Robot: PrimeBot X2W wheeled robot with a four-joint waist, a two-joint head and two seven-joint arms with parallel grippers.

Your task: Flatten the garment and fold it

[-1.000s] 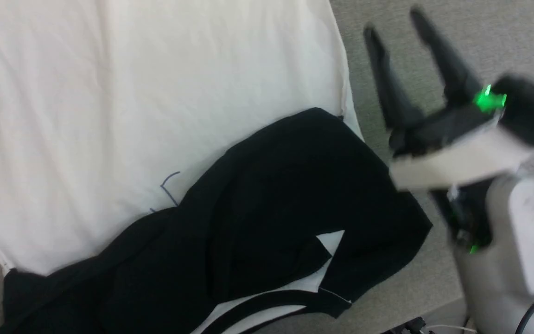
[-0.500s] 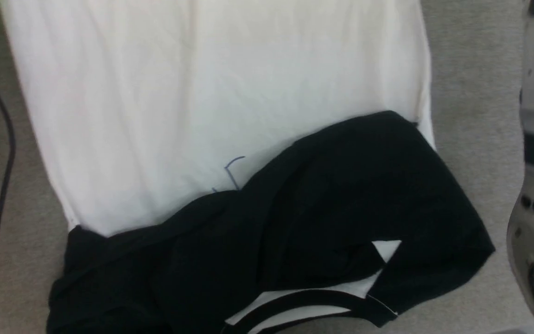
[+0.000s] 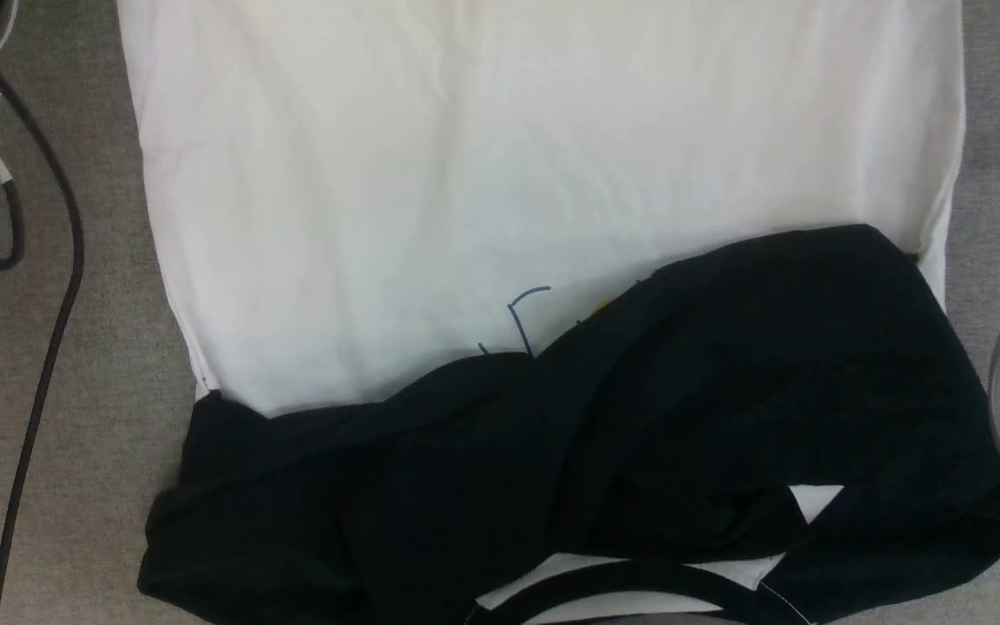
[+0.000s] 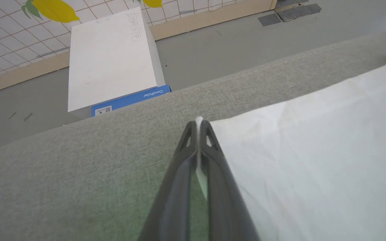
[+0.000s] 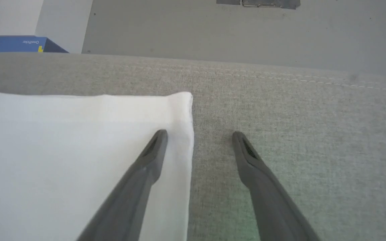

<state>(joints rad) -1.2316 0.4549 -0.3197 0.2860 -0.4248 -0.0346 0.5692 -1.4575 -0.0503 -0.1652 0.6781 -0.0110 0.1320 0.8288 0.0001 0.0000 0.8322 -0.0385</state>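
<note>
- The garment [image 3: 535, 174] lies lengthwise on the grey worktop [image 3: 109, 365]: its white body stretches toward the far edge, and its black sleeves [image 3: 682, 408] are bunched along the near edge.
- Our left hand [image 4: 198, 125] is clenched on the garment's far left corner, with a sliver of white cloth between its fingers.
- Our right hand [image 5: 199, 135] is spread wide and straddles the far right corner's edge.

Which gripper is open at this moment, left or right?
The right gripper: its fingers stand apart over a corner edge of the garment, while the left gripper is pinched shut on its white fabric.
</note>
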